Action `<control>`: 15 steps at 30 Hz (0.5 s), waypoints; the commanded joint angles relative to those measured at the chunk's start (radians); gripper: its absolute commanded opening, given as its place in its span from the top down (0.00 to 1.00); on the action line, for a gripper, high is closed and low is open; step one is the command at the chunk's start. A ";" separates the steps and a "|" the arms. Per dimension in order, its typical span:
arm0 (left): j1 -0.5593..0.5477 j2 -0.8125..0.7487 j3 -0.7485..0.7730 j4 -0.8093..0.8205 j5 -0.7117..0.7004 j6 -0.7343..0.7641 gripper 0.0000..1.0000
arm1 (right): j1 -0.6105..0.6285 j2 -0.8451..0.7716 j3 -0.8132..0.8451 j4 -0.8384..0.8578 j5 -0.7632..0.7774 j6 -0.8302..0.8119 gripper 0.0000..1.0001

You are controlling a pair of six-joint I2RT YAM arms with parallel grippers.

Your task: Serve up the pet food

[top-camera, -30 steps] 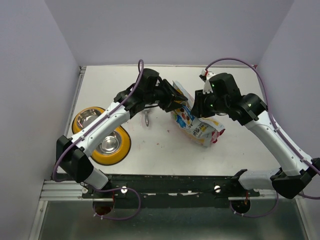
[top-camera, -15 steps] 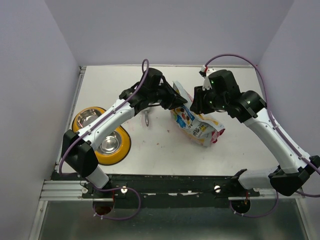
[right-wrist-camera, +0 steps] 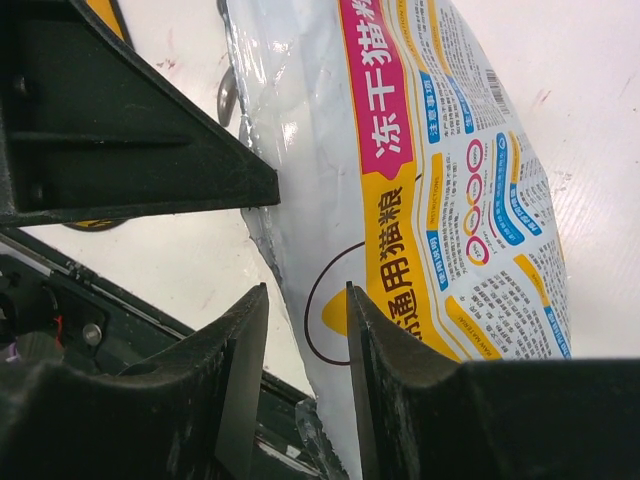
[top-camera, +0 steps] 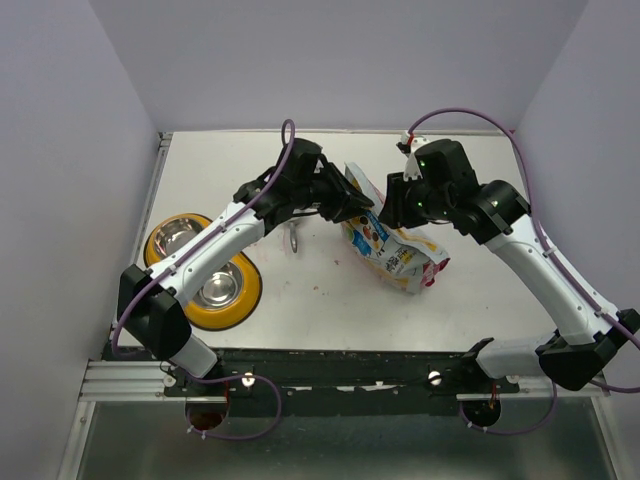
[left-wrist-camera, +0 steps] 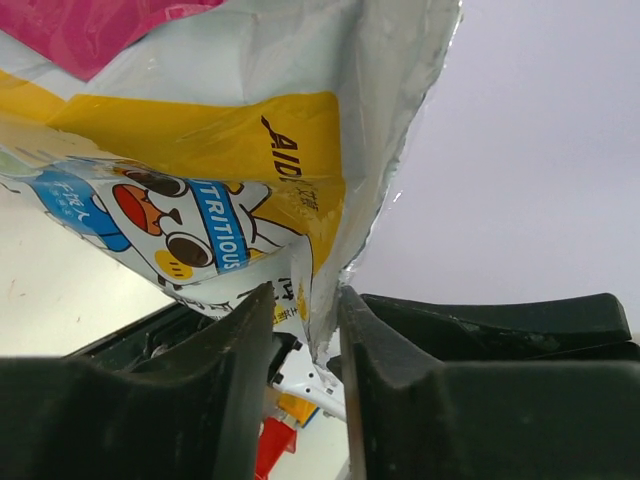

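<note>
Pet-food bag (top-camera: pixel 400 255) mouth sits between half-spread jaws of left gripper (left-wrist-camera: pixel 307 300) and right gripper (right-wrist-camera: pixel 307 300), pinch unclear; clamp opposite lips firmly, then part gently.

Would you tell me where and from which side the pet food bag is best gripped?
Grip the pet food bag by the thin, flat foil lip at its top, one wall per gripper: the left gripper coming from the left side, the right gripper from the right. That lip fits between narrow fingers, while the bulging body below looks too wide.
</note>
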 commanded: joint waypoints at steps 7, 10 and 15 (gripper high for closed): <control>0.002 -0.049 -0.004 0.014 0.016 0.016 0.70 | -0.002 0.009 -0.009 0.009 -0.042 0.008 0.54; 0.002 -0.049 0.002 0.011 0.019 0.017 0.71 | -0.002 0.008 -0.012 0.012 -0.049 0.008 0.54; 0.002 -0.051 0.002 0.008 0.020 0.019 0.73 | -0.005 0.006 -0.015 0.012 -0.054 0.007 0.54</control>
